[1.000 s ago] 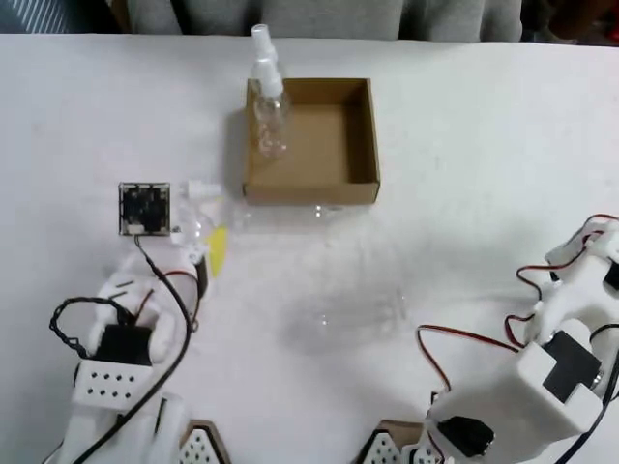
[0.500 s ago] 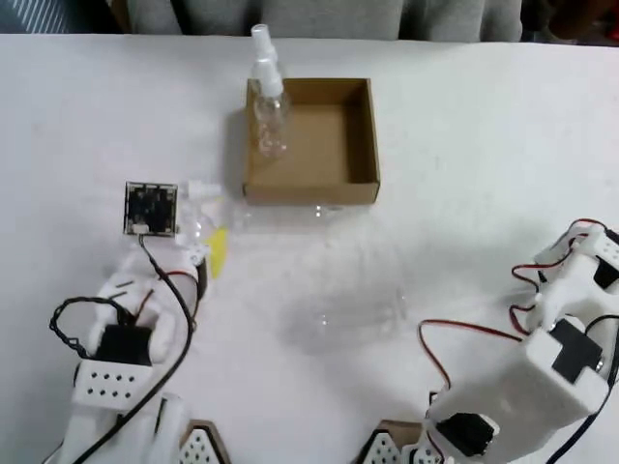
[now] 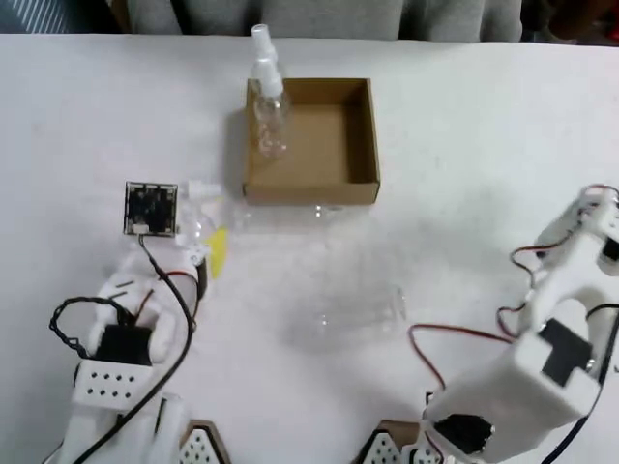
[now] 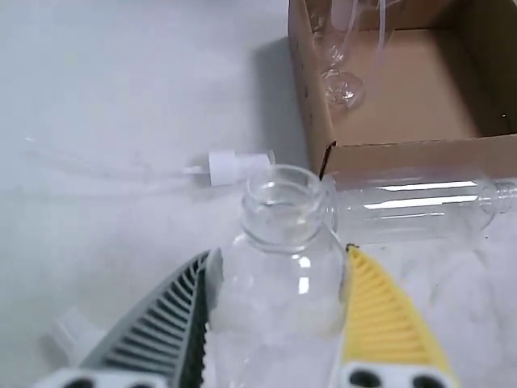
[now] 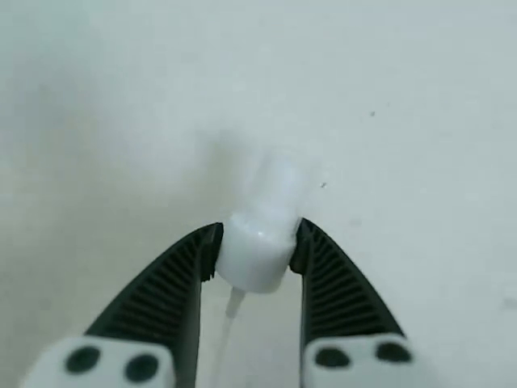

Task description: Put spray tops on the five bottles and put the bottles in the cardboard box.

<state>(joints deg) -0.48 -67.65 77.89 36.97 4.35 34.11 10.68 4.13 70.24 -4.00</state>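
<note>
White blocky arms (image 3: pixel 527 387) carry red and black cables (image 3: pixel 453 333), with ribbed dark fingers (image 5: pixel 166 299) and one yellow finger (image 4: pixel 380 315).

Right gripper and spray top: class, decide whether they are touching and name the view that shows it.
Touching. The right wrist view shows the right gripper clamped on the white spray top, fingers against both sides.

The open brown cardboard box (image 3: pixel 309 140) is sitting near the middle of the table's far edge. Two capped bottles (image 3: pixel 268 106), clear with white spray tops, are standing in the box's far left corner. A third bottle (image 4: pixel 412 206) is lying on its side just outside the box's near wall. A fourth bottle (image 3: pixel 358 309) is lying mid-table. Toward the left edge, the left gripper (image 4: pixel 279 263) is clamping an uncapped bottle (image 4: pixel 279 299), with a loose spray top (image 4: pixel 234 166) lying just beyond it. At the table's right side, the right gripper (image 5: pixel 258 234) is pinching a white spray top (image 5: pixel 257 250).
</note>
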